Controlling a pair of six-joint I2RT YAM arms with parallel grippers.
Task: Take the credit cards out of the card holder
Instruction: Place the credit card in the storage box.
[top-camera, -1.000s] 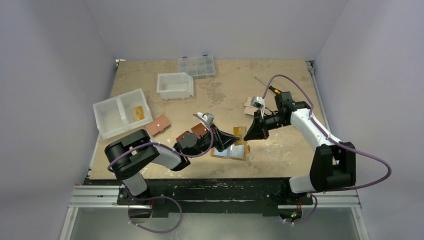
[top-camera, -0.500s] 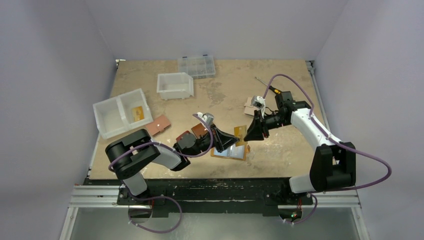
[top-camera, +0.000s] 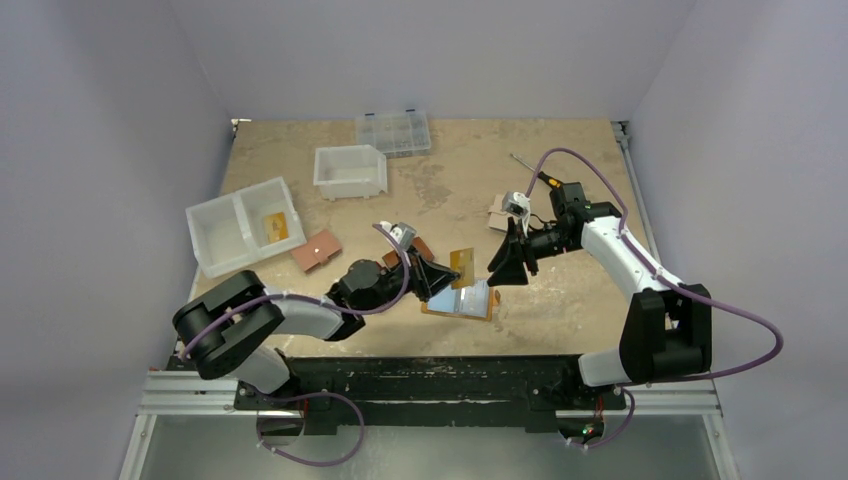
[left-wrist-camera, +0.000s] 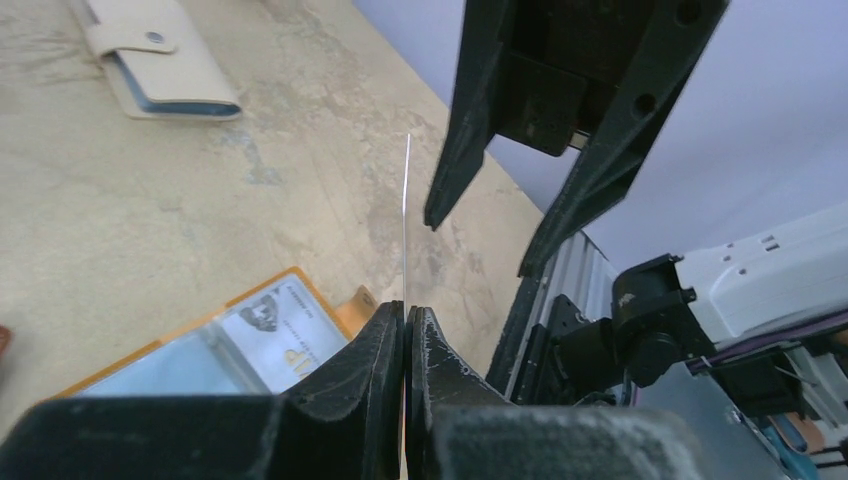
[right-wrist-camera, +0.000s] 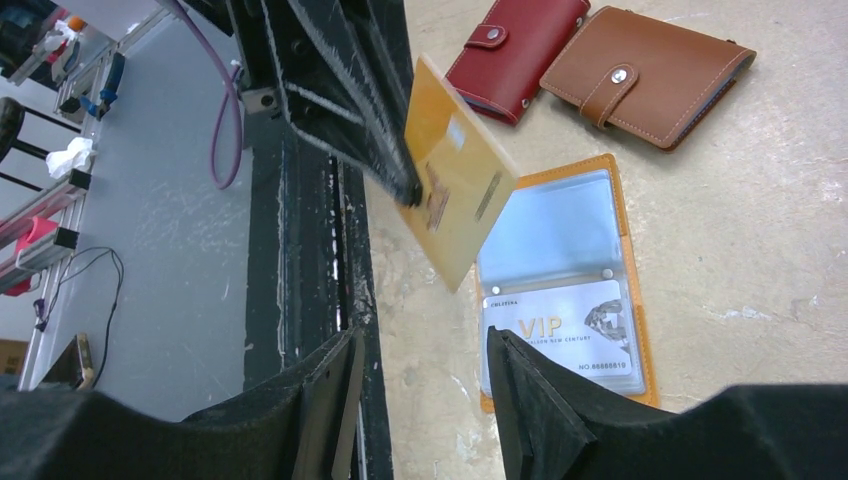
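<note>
My left gripper (top-camera: 446, 273) is shut on the bottom edge of a yellow-orange credit card (top-camera: 461, 268), held upright above the table. The left wrist view shows that card (left-wrist-camera: 406, 215) edge-on as a thin line rising from the shut left gripper (left-wrist-camera: 406, 318). My right gripper (top-camera: 496, 274) stands open just right of it, touching nothing. From the right wrist the card (right-wrist-camera: 455, 190) hangs off ahead of the open right gripper (right-wrist-camera: 425, 345). The mustard card holder (top-camera: 465, 300) lies open below, with a whitish VIP card (right-wrist-camera: 560, 335) in a clear pocket of the holder (right-wrist-camera: 555, 225).
A red wallet (right-wrist-camera: 515, 45) and a brown wallet (right-wrist-camera: 645, 65) lie beyond the holder. A cream wallet (left-wrist-camera: 160, 55) sits toward the back. White bins (top-camera: 243, 225) (top-camera: 350, 170), a clear organiser box (top-camera: 393, 132) and a screwdriver (top-camera: 530, 172) stand farther off.
The right gripper has opened and let go of the yellow-orange card, which the left gripper now holds alone. The left arm has swung the card slightly left.
</note>
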